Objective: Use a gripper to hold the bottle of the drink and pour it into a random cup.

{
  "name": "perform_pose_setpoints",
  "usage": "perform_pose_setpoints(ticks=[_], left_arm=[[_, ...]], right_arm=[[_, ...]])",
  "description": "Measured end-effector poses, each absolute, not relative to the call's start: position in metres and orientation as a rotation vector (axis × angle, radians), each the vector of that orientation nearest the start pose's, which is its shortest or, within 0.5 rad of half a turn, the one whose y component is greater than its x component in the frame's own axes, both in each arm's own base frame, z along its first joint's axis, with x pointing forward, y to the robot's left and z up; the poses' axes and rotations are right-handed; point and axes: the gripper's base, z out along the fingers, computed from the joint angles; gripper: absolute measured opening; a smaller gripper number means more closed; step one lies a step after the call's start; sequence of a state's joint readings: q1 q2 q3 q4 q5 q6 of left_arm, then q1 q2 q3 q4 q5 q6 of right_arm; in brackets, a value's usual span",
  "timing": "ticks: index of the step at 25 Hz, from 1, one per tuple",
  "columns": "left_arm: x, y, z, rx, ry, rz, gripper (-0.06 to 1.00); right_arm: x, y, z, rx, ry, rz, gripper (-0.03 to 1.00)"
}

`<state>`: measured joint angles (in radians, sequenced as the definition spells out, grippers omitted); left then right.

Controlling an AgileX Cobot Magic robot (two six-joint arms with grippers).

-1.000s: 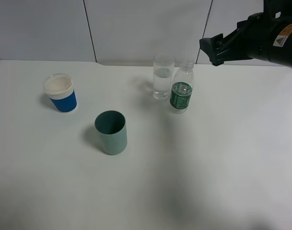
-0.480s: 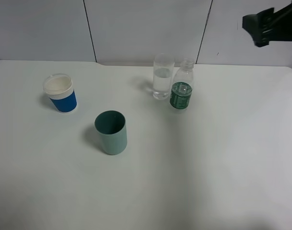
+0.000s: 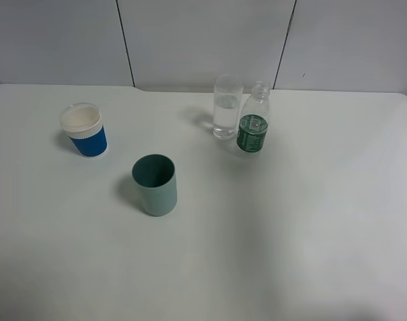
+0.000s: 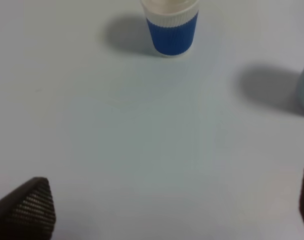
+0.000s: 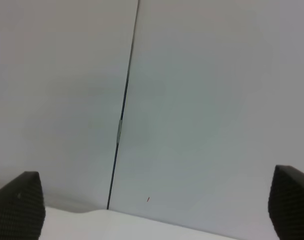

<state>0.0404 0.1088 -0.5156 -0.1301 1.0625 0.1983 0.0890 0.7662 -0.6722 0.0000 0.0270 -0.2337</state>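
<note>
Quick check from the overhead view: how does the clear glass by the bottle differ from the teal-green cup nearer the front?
The glass is clear, showing liquid partway up; the teal-green cup is opaque, and its inside looks dark with no liquid that I can make out. The glass is narrower and stands at the back, right beside the bottle; the teal-green cup is wider and stands alone nearer the front. Both are upright and open-topped on the white table.

Green-labelled bottle [image 3: 254,127], teal cup [image 3: 154,184], blue-and-white cup [image 3: 85,130].
</note>
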Motion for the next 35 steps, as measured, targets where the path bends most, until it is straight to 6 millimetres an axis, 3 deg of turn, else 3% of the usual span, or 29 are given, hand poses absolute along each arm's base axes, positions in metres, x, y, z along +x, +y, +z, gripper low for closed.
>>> perform_pose_setpoints(ticks=[9, 23, 35], left_arm=[[0.011, -0.01, 0.282, 0.167, 2.125, -0.018, 0.99], [0.011, -0.01, 0.282, 0.167, 2.125, -0.018, 0.99], [0.011, -0.01, 0.282, 0.167, 2.125, -0.018, 0.99]], right_arm=[[0.117, 0.011, 0.374, -0.264, 1.575, -0.111, 0.88], [0.058, 0.0, 0.369, -0.153, 1.637, -0.167, 0.88], [0.002, 0.003, 0.348, -0.118, 1.722, -0.098, 0.88]])
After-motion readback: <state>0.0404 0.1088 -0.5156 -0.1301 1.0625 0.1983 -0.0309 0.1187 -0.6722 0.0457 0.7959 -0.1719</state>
